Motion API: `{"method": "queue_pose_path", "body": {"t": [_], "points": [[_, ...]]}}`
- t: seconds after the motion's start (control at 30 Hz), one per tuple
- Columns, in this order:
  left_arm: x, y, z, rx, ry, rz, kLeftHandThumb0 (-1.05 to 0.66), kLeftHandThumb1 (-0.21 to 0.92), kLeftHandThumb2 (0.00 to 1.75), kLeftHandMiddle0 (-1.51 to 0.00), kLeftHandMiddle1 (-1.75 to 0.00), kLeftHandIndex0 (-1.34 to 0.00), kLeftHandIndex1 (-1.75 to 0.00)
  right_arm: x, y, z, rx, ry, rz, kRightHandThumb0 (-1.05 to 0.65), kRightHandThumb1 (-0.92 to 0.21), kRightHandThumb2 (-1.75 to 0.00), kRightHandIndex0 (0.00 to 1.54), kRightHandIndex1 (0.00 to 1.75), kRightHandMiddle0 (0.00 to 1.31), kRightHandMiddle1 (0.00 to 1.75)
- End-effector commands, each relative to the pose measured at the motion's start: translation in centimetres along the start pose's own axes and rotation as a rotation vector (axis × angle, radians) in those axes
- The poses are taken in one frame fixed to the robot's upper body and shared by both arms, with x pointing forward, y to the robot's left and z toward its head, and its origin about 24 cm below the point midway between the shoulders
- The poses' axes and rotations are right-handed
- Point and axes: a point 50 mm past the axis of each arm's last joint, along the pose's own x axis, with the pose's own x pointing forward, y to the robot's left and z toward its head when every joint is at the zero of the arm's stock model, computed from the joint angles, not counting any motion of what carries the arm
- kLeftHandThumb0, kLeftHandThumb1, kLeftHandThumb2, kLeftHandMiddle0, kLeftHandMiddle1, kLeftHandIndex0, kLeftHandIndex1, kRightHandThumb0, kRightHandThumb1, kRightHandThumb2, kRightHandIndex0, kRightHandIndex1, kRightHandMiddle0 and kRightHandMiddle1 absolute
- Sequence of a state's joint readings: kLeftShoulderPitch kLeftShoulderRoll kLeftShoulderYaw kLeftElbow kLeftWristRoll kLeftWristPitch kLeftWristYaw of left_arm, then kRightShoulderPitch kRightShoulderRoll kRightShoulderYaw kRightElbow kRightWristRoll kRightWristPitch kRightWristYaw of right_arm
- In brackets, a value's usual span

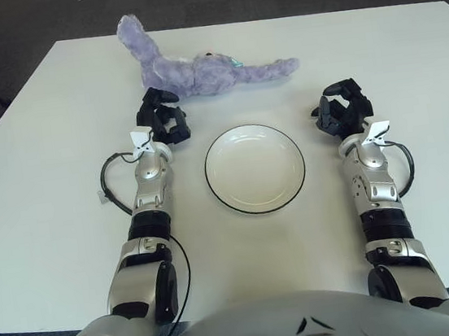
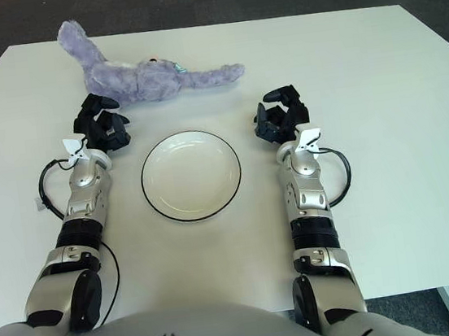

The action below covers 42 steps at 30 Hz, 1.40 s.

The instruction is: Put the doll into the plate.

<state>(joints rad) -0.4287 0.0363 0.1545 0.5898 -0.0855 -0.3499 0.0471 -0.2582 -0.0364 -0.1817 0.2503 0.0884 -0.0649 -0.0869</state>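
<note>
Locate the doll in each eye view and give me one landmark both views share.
Left eye view: the doll lies top centre, beyond the plate, just past the left hand.
Right eye view: the doll lies top left of centre, again just past the left hand.
Shared landmark: the plate, between the two hands, nearer the robot than the doll.

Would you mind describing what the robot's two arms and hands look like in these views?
Both arms are silver-grey metal segments with black joint bands. The left hand and right hand are black, three-fingered, each with a small white tag-like piece at the wrist. A thin black cable loops beside the left forearm, another black cable beside the right.
</note>
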Motion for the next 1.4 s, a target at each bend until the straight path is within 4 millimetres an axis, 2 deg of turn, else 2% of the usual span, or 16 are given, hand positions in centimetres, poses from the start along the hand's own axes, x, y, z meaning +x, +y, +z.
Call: {"method": "queue_pose_path", "body": {"t": [0.0, 0.67, 0.97, 1.1, 1.17, 1.33, 1.37], "points": [[-1.1, 0.4, -1.9, 0.009, 0.091, 0.019, -0.01, 0.25, 1.4, -0.55, -1.75, -0.54, -1.74, -1.2, -0.5, -2.6, -0.009, 0.13, -0.026, -0.01, -0.42, -1.13, 0.6, 1.53, 0.36, 1.75], [-1.2, 0.3, -1.8, 0.049, 0.069, 0.011, -0.01, 0.24, 1.4, -0.55, -1.75, -0.54, -1.74, -1.2, -0.6, -2.7, -0.027, 0.134, -0.046, -0.01, -0.44, -1.11, 0.59, 1.52, 0.36, 1.75], [-1.2, 0.1, -1.7, 0.105, 0.071, 0.002, -0.01, 0.24, 1.41, -0.55, -1.75, -0.54, -1.74, -1.2, -0.4, -2.3, -0.028, 0.113, -0.051, -0.01, -0.49, -1.05, 0.53, 1.52, 0.36, 1.75], [-1.2, 0.0, -1.7, 0.124, 0.072, -0.003, -0.01, 0.26, 1.39, -0.54, -1.75, -0.53, -1.75, -1.3, -0.1, -2.0, -0.024, 0.091, -0.046, -0.01, -0.61, -0.89, 0.42, 1.51, 0.35, 1.75], [-1.2, 0.0, -1.7, 0.13, 0.074, -0.005, -0.01, 0.26, 1.39, -0.54, -1.75, -0.53, -1.75, -1.3, 0.0, -1.8, -0.024, 0.082, -0.041, -0.01, -0.63, -0.86, 0.4, 1.5, 0.34, 1.75], [-1.3, 0.0, -1.5, 0.136, 0.076, -0.013, -0.01, 0.28, 1.37, -0.53, -1.75, -0.51, -1.75, -1.5, 0.5, -1.2, -0.034, 0.042, -0.006, -0.01, -0.84, -0.59, 0.26, 1.53, 0.24, 1.74], [-1.3, -0.1, -1.5, 0.136, 0.076, -0.015, -0.01, 0.27, 1.36, -0.56, -1.75, -0.52, -1.7, -1.5, 0.5, -1.2, -0.036, 0.035, 0.001, -0.07, -0.85, -0.57, 0.23, 1.49, 0.25, 1.73]]}}
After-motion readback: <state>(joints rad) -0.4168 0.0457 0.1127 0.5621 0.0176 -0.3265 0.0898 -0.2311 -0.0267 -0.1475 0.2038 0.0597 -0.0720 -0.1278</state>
